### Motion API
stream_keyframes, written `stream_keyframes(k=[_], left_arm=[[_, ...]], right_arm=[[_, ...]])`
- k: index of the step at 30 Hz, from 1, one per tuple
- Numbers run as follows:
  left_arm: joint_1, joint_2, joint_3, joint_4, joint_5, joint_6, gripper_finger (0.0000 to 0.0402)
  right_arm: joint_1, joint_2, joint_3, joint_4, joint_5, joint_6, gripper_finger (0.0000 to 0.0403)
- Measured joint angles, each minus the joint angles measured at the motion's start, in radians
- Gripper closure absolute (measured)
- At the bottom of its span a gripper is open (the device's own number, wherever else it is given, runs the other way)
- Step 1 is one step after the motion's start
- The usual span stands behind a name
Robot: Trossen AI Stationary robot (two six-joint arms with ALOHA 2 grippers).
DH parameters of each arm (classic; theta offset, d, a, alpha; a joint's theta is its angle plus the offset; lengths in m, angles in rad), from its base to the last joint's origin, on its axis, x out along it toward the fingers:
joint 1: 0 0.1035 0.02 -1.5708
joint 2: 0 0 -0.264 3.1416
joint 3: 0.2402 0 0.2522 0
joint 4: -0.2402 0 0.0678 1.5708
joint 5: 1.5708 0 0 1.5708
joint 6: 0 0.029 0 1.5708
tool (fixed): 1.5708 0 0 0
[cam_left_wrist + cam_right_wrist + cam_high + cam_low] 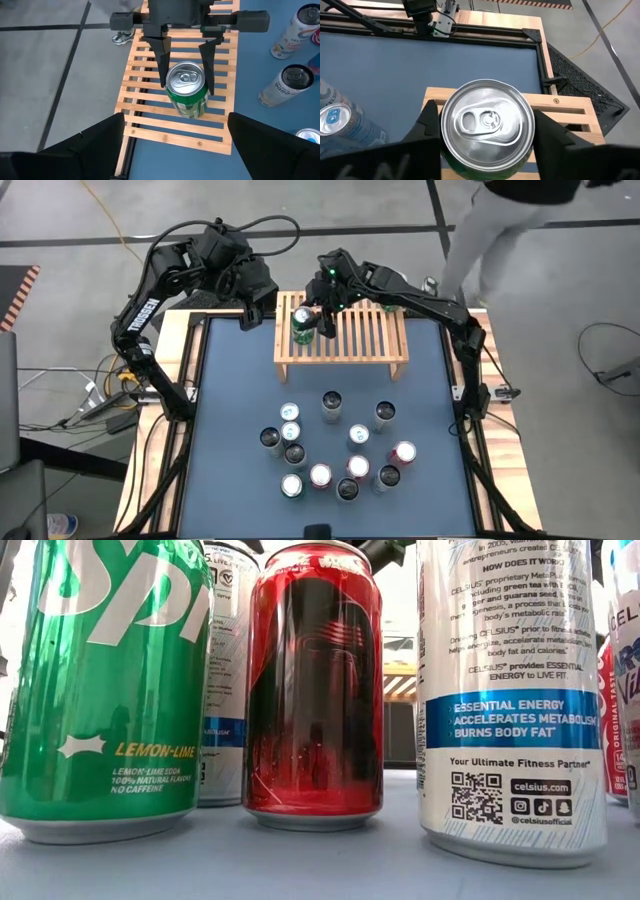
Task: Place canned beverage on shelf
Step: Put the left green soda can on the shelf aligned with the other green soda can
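right claw (312, 316) clamped on the green can (302, 323) at the shelf's (375, 338) far-left corner — seat it flat across the slats before letting go — left claw (247, 308) waits apart.

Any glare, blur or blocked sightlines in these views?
Low view: the green Sprite can, red can and Celsius can fill the frame and hide the shelf; soft highlights on the red one. Right wrist view: bright sheen on the green can lid. High view: even light.

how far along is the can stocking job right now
Done: one green can is stocked and let go. In hand: the right gripper brackets one green aluminium can standing upright on the light-wood slatted shelf. Left: about a dozen cans wait on the blue table; the left gripper hovers open by the shelf.
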Motion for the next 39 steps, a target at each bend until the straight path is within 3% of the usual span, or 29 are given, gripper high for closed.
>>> stream_keyframes(k=[15, 21, 31, 35, 39], left_arm=[[0.000, 0.000, 0.000, 0.000, -0.006, 0.002, 0.0058], [0.000, 0.000, 0.000, 0.000, -0.022, 0.004, 0.0058], [0.000, 0.000, 0.000, 0.002, -0.023, 0.019, 0.0058], [0.000, 0.000, 0.000, 0.012, -0.023, 0.032, 0.0058], [0.000, 0.000, 0.000, 0.013, -0.023, 0.046, 0.0058]], right_arm=[[-0.048, -0.078, -0.004, -0.095, 0.025, 0.032, 0.0243], [-0.079, -0.133, -0.004, -0.230, 0.067, 0.035, 0.0243], [-0.132, -0.300, -0.003, -0.500, 0.170, 0.063, 0.0243], [-0.163, -0.367, -0.017, -0.533, 0.189, 0.069, 0.0243], [-0.199, -0.453, -0.129, -0.487, 0.194, 0.089, 0.0243]])
